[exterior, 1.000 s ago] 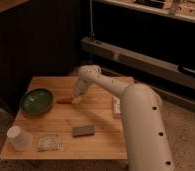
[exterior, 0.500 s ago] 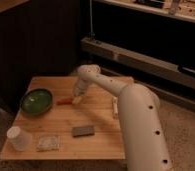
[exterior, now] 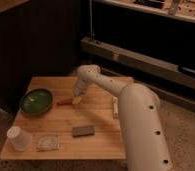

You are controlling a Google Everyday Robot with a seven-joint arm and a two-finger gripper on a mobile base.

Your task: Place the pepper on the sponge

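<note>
A small slim orange-red pepper (exterior: 64, 102) lies on the wooden table (exterior: 101, 120), just right of the green bowl (exterior: 36, 101). My gripper (exterior: 77, 99) is low over the table at the pepper's right end, touching or nearly touching it. The white arm reaches in from the right and bends down to it. A grey rectangular sponge (exterior: 83, 131) lies flat nearer the front of the table, below and slightly right of the gripper, apart from the pepper.
A white cup (exterior: 19, 138) stands at the front left corner. A pale flat packet (exterior: 48, 142) lies next to it. A light-coloured stick-like object (exterior: 115, 106) lies along the right part of the table. Dark shelving stands behind.
The gripper has closed; it stays low by the pepper's right end. The pepper, sponge and bowl have not visibly moved.
</note>
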